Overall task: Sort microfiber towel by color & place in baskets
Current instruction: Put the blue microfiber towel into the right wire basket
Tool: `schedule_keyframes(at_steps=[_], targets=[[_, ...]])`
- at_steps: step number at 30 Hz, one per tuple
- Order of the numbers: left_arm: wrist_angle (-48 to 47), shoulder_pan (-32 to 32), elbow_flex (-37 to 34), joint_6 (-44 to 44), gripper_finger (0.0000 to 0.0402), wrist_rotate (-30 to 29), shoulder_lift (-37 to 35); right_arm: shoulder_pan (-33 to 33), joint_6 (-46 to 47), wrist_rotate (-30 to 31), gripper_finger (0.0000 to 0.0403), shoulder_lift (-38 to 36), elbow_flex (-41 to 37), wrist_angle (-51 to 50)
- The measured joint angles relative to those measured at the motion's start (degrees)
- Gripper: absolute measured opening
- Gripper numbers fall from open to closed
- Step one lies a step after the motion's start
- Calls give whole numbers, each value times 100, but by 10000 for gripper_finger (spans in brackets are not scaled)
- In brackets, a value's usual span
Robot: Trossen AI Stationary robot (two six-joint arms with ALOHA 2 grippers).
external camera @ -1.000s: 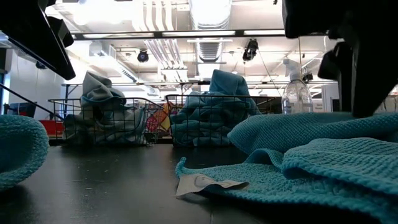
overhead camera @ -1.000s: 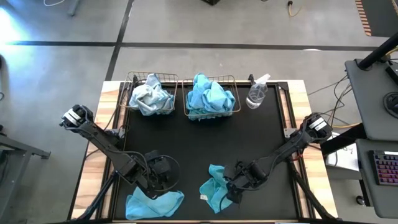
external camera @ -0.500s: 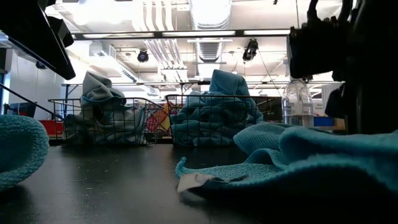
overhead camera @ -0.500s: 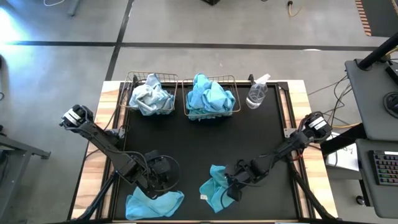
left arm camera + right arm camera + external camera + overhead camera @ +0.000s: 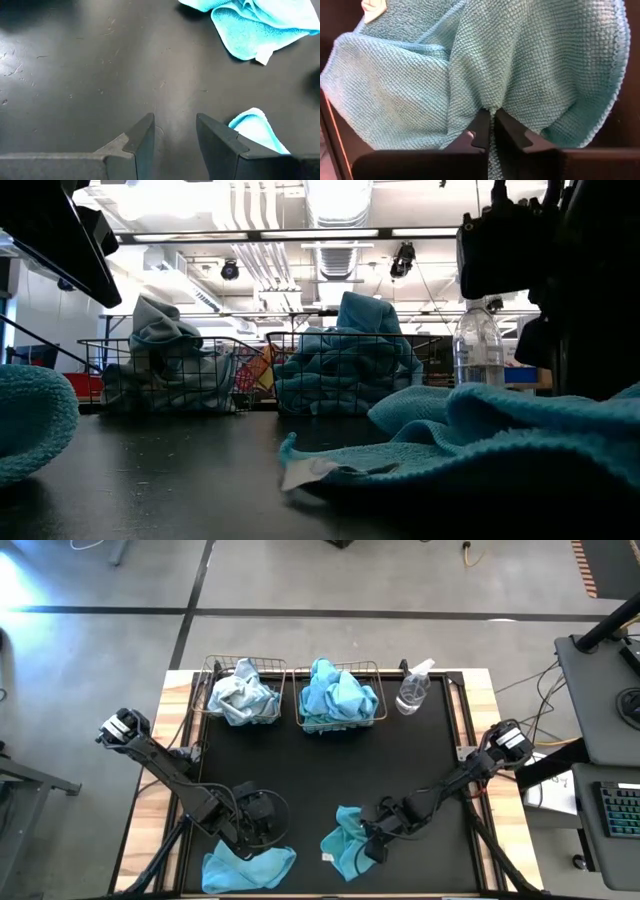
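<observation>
The right pincer point(image 5: 370, 843) sits low in the lower middle of the high view, its two dark fingers point(image 5: 482, 131) pinched together on a fold of a bright turquoise-blue fuzzy microfiber towel point(image 5: 346, 838). In the right wrist view the cloth bunches into the narrow gap between the fingers and drapes down on both sides. This towel lies crumpled on the black bench point(image 5: 320, 770), with a small white label point(image 5: 305, 471) at its near edge in the low view.

The left pincer point(image 5: 172, 135) hovers at the lower left of the high view, its fingers parted and holding nothing, bare black bench surface between them. Just below it in the high view lies a second bright turquoise-blue towel point(image 5: 247, 865), spread flat near the bench's bottom edge; a corner of it shows beside the left fingers in the left wrist view.

Near the top edge of the bench in the high view stand two rectangular baskets of thin brassy wire mesh, side by side. The left basket point(image 5: 209, 675) holds pale grey-blue towels point(image 5: 242, 693) piled above its rim. The right basket point(image 5: 375, 670) holds turquoise-blue towels point(image 5: 337, 692), also heaped above the rim. Just to the right of that basket stands a clear plastic spray bottle point(image 5: 412, 689), upright.
</observation>
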Motion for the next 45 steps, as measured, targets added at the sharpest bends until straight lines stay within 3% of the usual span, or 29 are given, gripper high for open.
schedule_keyframes(at_steps=[7, 15, 18, 26, 29, 36, 45], targets=[[13, 0, 0, 0, 130, 0, 0, -115, -338, 154, 11, 0, 344, -2], [13, 0, 1, -2, 130, 0, 0, -262, -1584, 419, 11, -2, 1552, -35], [11, 0, 0, -63, 130, 2, 0, -262, -2160, 1035, 11, -2, 2110, -417], [11, 0, 1, -138, 130, 11, 0, -326, -3968, 3818, 11, -13, 3461, -1271], [10, 0, 1, -133, 130, 13, 0, -493, -4684, 4559, 11, -13, 3914, -1358], [9, -7, 2, -133, 130, 57, 0, -1229, -5635, 4866, 11, -13, 5060, -1532], [244, -7, 2, -130, 130, 36, 0, -2656, -5226, 5264, 11, -13, 6168, -2690]])
